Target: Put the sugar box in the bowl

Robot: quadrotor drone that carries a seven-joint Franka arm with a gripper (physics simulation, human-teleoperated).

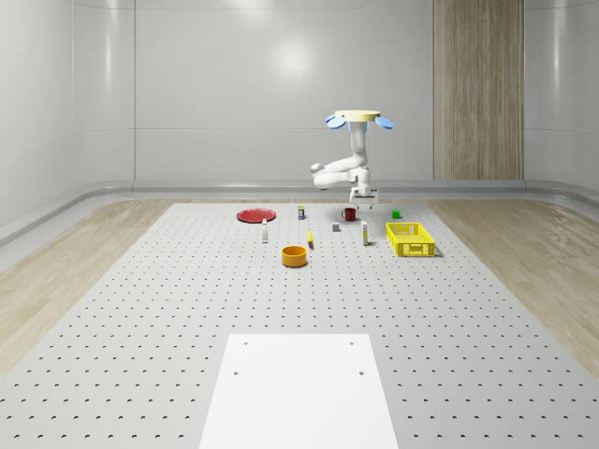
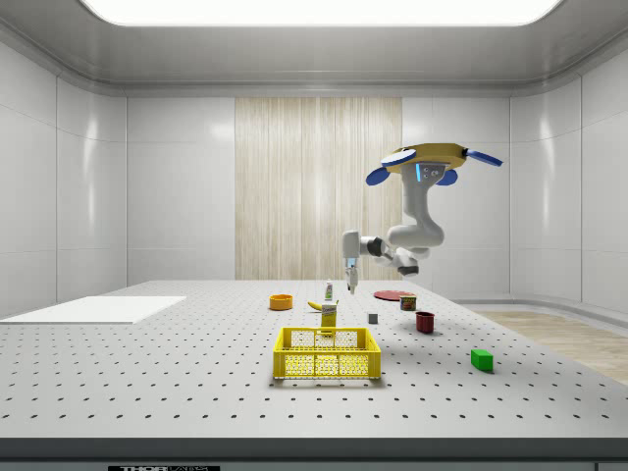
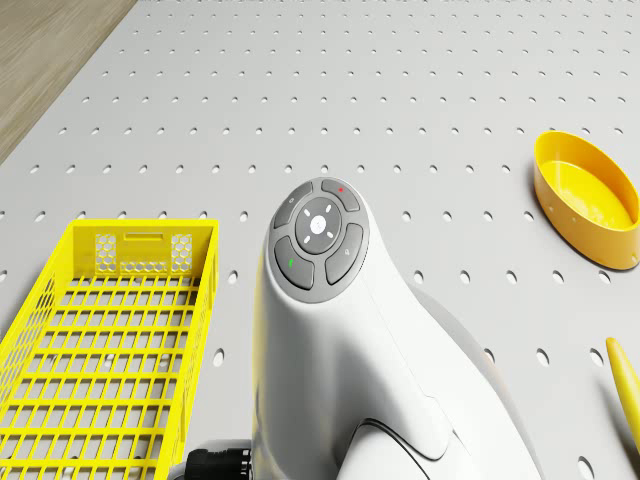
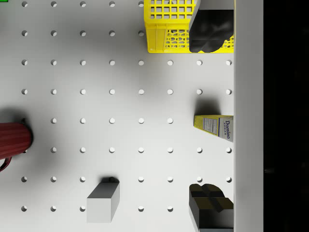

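I am looking at a large perforated table (image 1: pixel 140 309) with my drone (image 1: pixel 358 118) hovering in the air above its far part, over the cluster of small objects. Its white arm (image 1: pixel 348 168) bends down and ends in the gripper (image 1: pixel 363 197), which hangs above the table surface without touching anything.

In the wrist view the two dark fingers (image 4: pixel 208 205) are spread wide apart, with nothing between them. The sugar box (image 4: pixel 216 127), yellow with a white Domino label, stands on the table below the gripper, in line between the fingertips. A small grey block (image 4: pixel 103 202) and a red mug (image 4: pixel 13 140) sit near it, apart from it.

A yellow mesh basket (image 1: pixel 409 238) rests on the table at the whole-scene view's right of the sugar box. The orange bowl (image 1: pixel 295 255) sits on the table well apart from the box, nearer the camera and toward that view's left. A red plate (image 1: pixel 255 215) lies farther back.
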